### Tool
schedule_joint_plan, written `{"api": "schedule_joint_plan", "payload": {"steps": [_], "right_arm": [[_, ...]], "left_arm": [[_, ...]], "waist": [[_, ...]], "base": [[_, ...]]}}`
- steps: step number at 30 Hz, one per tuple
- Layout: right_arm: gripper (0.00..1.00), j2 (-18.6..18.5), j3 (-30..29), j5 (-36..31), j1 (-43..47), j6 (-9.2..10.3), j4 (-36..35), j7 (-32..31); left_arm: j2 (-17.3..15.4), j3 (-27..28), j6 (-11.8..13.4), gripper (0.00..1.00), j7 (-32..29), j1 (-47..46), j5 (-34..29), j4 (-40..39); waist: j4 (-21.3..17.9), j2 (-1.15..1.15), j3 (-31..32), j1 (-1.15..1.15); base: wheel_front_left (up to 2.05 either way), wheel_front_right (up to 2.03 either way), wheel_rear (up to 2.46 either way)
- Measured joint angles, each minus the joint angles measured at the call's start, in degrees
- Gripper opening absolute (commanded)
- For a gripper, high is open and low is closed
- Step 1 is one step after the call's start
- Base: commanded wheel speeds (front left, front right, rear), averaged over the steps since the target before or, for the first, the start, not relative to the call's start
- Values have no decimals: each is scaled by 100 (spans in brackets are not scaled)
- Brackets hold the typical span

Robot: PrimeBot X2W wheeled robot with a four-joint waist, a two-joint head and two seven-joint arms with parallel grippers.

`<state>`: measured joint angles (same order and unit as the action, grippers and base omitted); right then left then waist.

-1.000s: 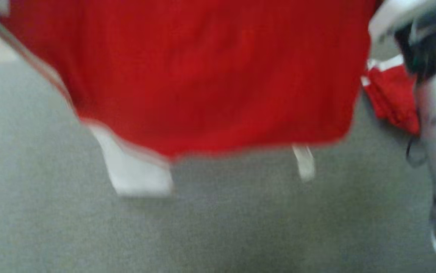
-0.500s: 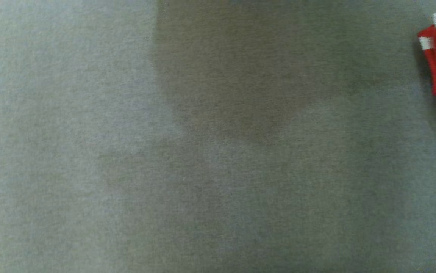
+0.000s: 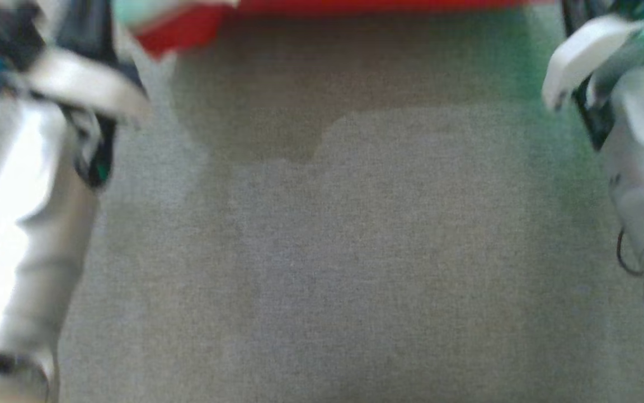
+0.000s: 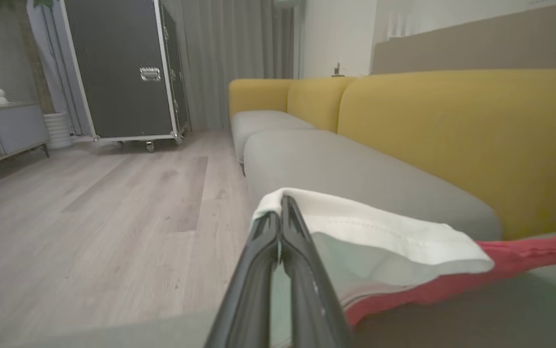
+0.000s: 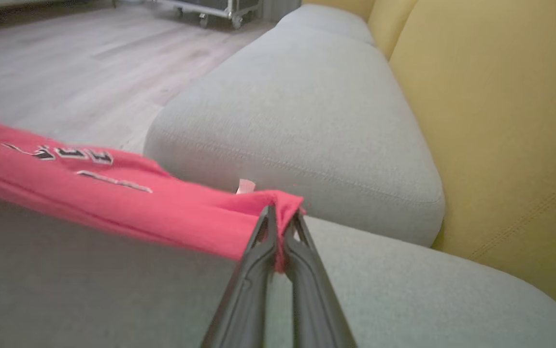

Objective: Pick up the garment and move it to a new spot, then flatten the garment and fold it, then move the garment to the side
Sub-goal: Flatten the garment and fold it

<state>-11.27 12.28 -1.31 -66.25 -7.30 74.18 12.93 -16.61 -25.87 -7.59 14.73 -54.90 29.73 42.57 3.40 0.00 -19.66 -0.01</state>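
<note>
Well, both my grippers are clamped on the garment (image 5: 113, 203). My left gripper (image 4: 281, 208) pinches its white-trimmed edge, and my right gripper (image 5: 282, 217) has its fingers pressed together on a red corner. The cloth runs as a stretched red band between them over the grey sofa seat (image 5: 306, 121) — whether it touches the cushion I cannot tell. A yellow backrest (image 5: 490, 121) rises along the seat's right edge, and off the opposite edge lies the wooden floor (image 4: 89, 203).
</note>
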Motion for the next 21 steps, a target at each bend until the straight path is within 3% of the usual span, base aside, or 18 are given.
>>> {"api": "schedule_joint_plan", "payload": {"steps": [4,13,21], "right_arm": [[0,-20,621,279,500,0,45,-185],[0,-97,2086,1214,1491,0,-88,-616],[0,-798,3642,2772,2383,0,-1268,-1401]], "left_arm": [[-414,-609,0,0,-10,861,255,-324],[-1240,-1597,0,0,-704,2159,910,-1201],[-1992,-1941,0,0,-1483,3218,1594,-2331]], "waist": [[34,0,346,-1],[80,0,1103,-1],[56,1,1803,0]], "base": [[0,0,0],[0,0,0],[0,0,0]]}}
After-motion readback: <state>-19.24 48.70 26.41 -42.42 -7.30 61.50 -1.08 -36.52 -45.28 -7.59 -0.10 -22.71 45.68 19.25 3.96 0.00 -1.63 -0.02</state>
